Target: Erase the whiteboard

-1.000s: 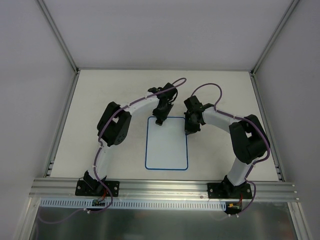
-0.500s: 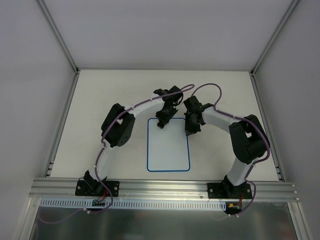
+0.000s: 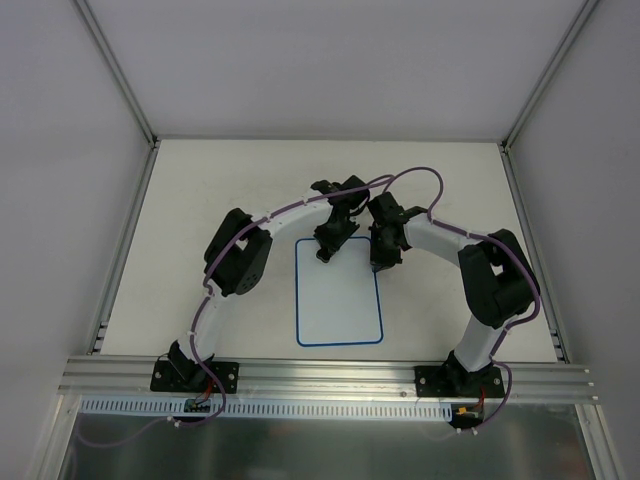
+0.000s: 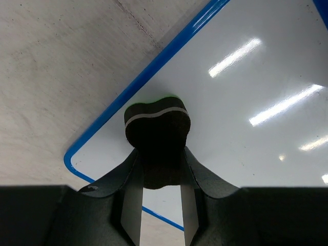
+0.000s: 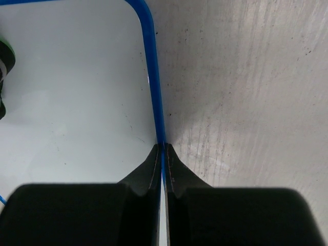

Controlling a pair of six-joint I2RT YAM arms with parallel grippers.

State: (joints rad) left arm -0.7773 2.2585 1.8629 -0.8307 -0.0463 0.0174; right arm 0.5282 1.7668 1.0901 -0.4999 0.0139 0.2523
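The whiteboard [image 3: 338, 300] lies flat on the table between the two arms, blue-rimmed, its face looking blank. My left gripper [image 3: 325, 252] is at the board's far left corner, shut on a small black eraser block. In the left wrist view the eraser [image 4: 157, 125], with a pale stripe and a green edge, presses on the whiteboard [image 4: 246, 102] just inside the rim, between my left gripper [image 4: 160, 156] fingers. My right gripper [image 5: 163, 148] is shut, its tips resting on the blue rim [image 5: 154, 92] of the board's right side; in the top view it [image 3: 380, 262] sits near the far right corner.
The beige table [image 3: 200, 200] is enclosed by white walls with aluminium rails along the left and right sides [image 3: 125, 250]. An aluminium beam [image 3: 330, 375] carrying both arm bases runs along the near edge. Purple cables loop above both wrists.
My left gripper has slid the eraser slightly away from the board's far edge. The board itself has shifted slightly right. The right gripper stays at the rim.
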